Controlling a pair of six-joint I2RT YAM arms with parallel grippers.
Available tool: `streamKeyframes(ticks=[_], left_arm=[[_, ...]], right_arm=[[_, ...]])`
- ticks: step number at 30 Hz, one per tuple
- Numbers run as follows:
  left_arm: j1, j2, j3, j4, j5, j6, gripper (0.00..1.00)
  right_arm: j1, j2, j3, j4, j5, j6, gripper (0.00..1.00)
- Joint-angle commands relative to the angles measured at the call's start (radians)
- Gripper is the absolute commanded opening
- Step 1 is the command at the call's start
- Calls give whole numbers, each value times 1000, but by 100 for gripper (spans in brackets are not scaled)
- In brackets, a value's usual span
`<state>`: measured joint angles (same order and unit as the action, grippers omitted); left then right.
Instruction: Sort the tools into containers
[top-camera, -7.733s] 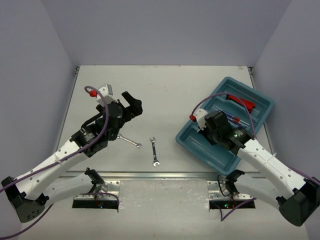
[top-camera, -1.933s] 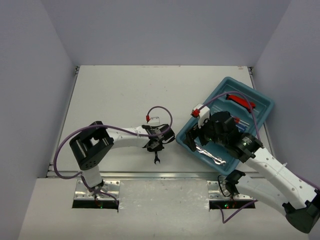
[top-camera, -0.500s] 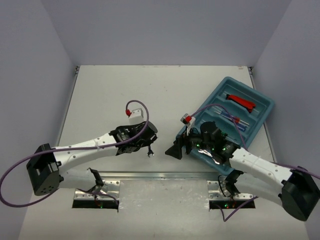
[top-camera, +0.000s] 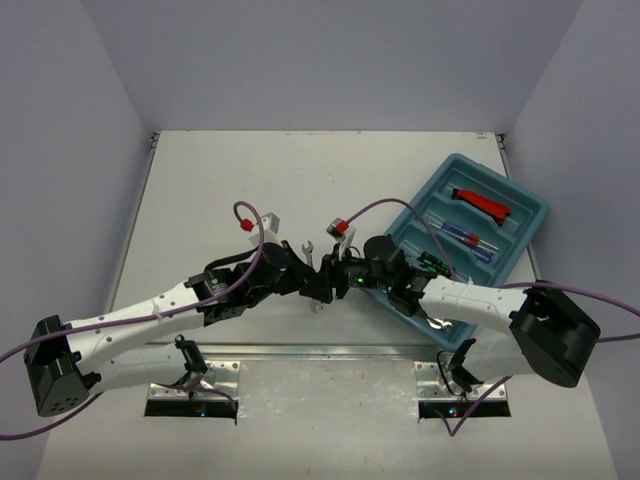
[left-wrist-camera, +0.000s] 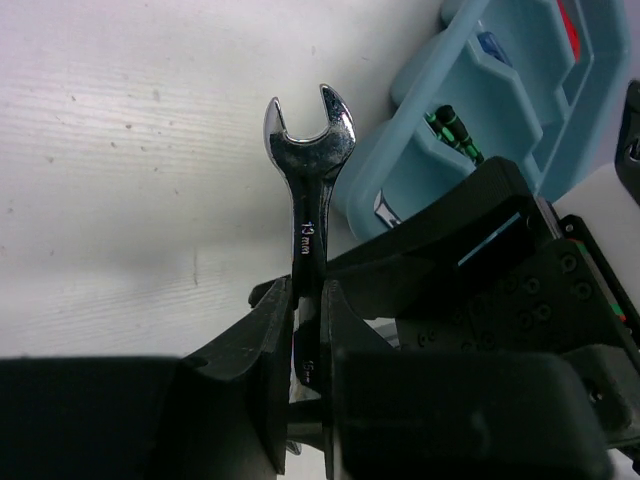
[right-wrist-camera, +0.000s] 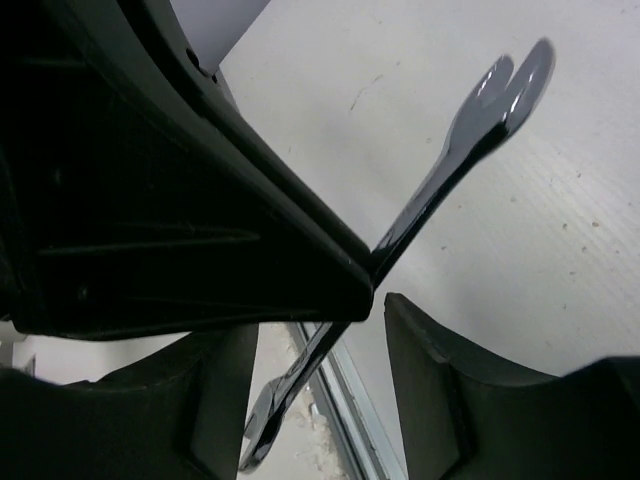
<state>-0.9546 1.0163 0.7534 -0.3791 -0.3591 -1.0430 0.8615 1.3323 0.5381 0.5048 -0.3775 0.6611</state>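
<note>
**Both grippers have met at one wrench**

Since the frame half a second back, both arms have swung inward. We now see the left gripper (top-camera: 306, 278) and the right gripper (top-camera: 331, 276) nose to nose in the lower middle of the overhead view. Earlier the right one was lower, just off the tray's near-left edge. The silver open-end wrench (top-camera: 307, 248) is up off the table (top-camera: 220, 190) and runs between the two grippers, with one forked end showing above them and the other below.

In the left wrist view we see the left fingers (left-wrist-camera: 268, 335) pressed together on the wrench's shank. The forked head stands clear above them toward the top of the frame, and a size mark shows on the shank.

In the right wrist view the right fingers (right-wrist-camera: 445, 400) stand apart on either side of the same shank. We can see a gap on each side, so they are not pinching it.

At the right of the overhead view sits the teal-blue divided tray (top-camera: 536, 212). A red-handled tool (top-camera: 483, 204) lies in its far compartment and blue-handled screwdrivers (top-camera: 463, 236) lie in the next one. In the left wrist view a green-and-black screwdriver (left-wrist-camera: 456, 131) lies in one of the tray's compartments, toward the frame's upper right.
</note>
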Motion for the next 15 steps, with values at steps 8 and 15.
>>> streamKeyframes(ticks=[8,15], left_arm=[[-3,-27,155,-106,-179,61,100],[0,-103,255,-359,-392,191,100]], right_arm=[[-13,-185,137,-528,275,-283,0],[-53,-436,206,-1041,589,-715,0]])
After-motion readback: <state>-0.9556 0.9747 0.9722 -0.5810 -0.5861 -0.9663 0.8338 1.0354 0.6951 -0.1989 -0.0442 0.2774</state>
